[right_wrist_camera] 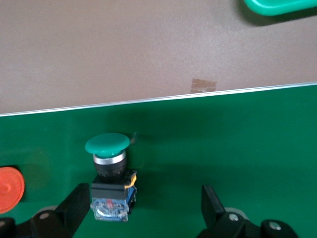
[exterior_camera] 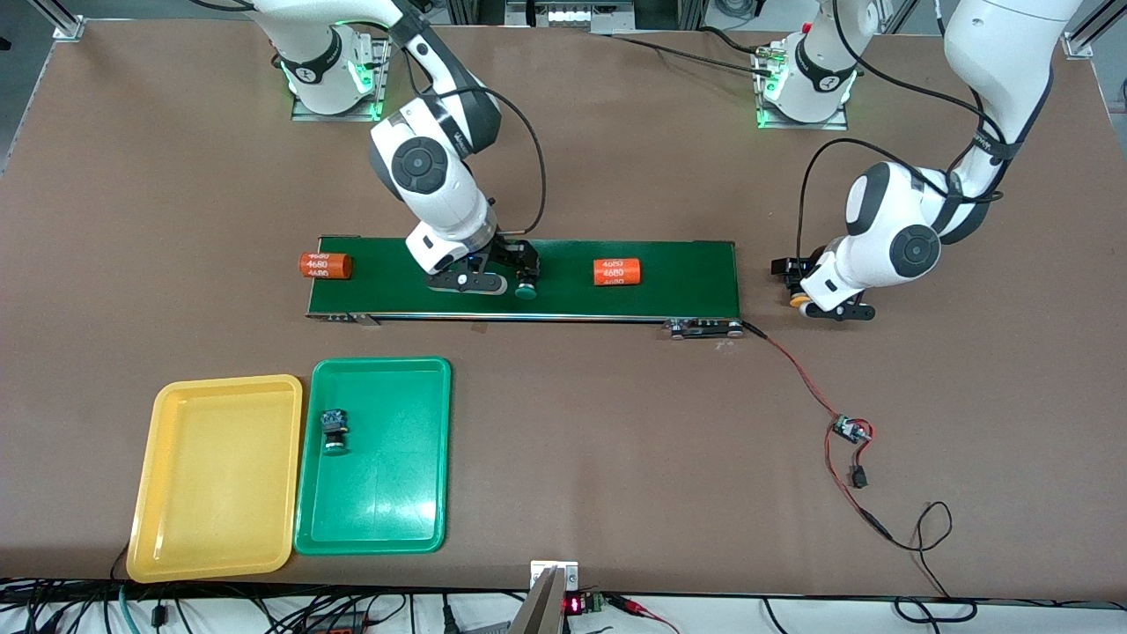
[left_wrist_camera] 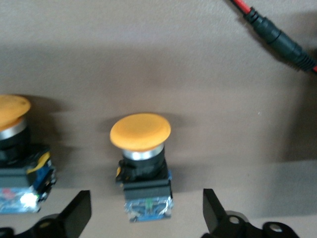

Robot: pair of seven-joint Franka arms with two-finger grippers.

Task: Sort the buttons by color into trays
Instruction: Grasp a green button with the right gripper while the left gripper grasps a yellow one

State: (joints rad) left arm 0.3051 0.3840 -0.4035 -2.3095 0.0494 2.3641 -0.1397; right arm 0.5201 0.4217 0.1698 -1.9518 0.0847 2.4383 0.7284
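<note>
A green-capped button (exterior_camera: 526, 289) stands on the dark-green belt, and my right gripper (exterior_camera: 519, 269) is low over it. In the right wrist view that gripper (right_wrist_camera: 143, 208) is open, with the button (right_wrist_camera: 107, 145) between the fingers and close beside one finger (right_wrist_camera: 74, 208). Off the belt's end, toward the left arm, my left gripper (exterior_camera: 806, 291) is down at an orange-capped button (exterior_camera: 799, 301). It (left_wrist_camera: 147, 215) is open, and its fingers (left_wrist_camera: 213, 213) flank that button (left_wrist_camera: 141, 131) without touching. A second orange button (left_wrist_camera: 12, 148) stands beside it. The green tray (exterior_camera: 387, 493) holds one green button (exterior_camera: 334, 431). The yellow tray (exterior_camera: 220, 475) lies beside it.
Two orange cylinders with white digits lie on the conveyor belt (exterior_camera: 669, 282), one (exterior_camera: 326, 265) at the right arm's end and one (exterior_camera: 616, 272) mid-belt. Red and black wires with a small circuit board (exterior_camera: 850, 429) trail from the belt's other end toward the front camera.
</note>
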